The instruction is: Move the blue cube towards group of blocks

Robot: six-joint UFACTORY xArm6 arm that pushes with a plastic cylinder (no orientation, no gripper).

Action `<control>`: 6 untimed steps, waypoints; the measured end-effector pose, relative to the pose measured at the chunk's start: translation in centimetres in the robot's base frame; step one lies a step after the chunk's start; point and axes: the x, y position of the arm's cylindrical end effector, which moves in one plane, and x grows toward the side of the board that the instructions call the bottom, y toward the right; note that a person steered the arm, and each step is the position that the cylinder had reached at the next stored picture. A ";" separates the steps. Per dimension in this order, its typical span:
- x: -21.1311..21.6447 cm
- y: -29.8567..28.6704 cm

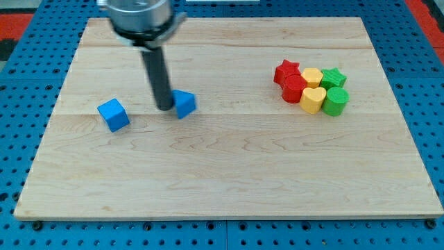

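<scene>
A blue cube [113, 114] lies on the wooden board [229, 173] at the view's left. A second blue block [184, 104], wedge-like in shape, lies right of it near the middle. My tip [165, 107] rests against the left side of that second blue block, well right of the blue cube. At the view's right is a tight group: a red star [286, 71], a red block [294, 89], a yellow block [312, 76], a yellow heart [312, 100], a green star [334, 77] and a green block [336, 101].
The board sits on a blue perforated base [28, 83]. The arm's grey mount [140, 17] hangs over the board's top left.
</scene>
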 end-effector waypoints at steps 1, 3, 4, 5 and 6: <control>0.0 5.2; 0.1 12.6; 2.0 13.7; 3.7 14.3; 7.0 12.5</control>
